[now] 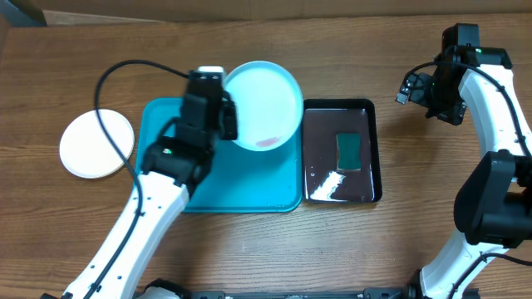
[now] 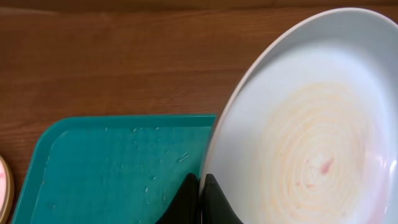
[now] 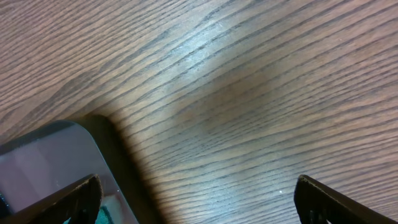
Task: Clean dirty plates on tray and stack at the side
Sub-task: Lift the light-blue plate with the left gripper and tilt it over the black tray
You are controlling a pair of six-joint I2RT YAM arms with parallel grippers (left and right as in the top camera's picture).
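The light-blue-rimmed plate (image 1: 266, 98) is hanging tilted above the far right corner of the turquoise tray (image 1: 249, 184) in the overhead view. My left end effector (image 1: 232, 124) is clamping it by the near left rim. A reddish stain (image 1: 268, 142) is showing near the plate's lower edge. A white plate (image 1: 96, 144) is lying flat on the counter (image 1: 274, 253), just left of the tray and not touching it. A black tray (image 1: 376, 154) is sitting right beside the turquoise one, carrying a green sponge (image 1: 348, 150). My right end effector (image 1: 409, 89) is hovering over bare counter, beyond the black tray's far right corner.

From the left wrist, I am seeing the left end effector (image 2: 200, 200) pinched narrow on the light-blue-rimmed plate (image 2: 311, 118), one finger on each face of the rim. Faint orange rings and a small reddish stain (image 2: 325, 165) are marking the plate's pale centre. The turquoise tray (image 2: 112, 168) is lying below, and a sliver of the white plate (image 2: 3, 186) is peeking in at the left edge.

From the right wrist, I am seeing the right end effector (image 3: 196, 196) spread wide and gripping nothing. Its fingers (image 3: 68, 200) are framing wood-grain counter (image 3: 249, 81), with a corner of the black tray (image 3: 50, 155) sitting at lower left.
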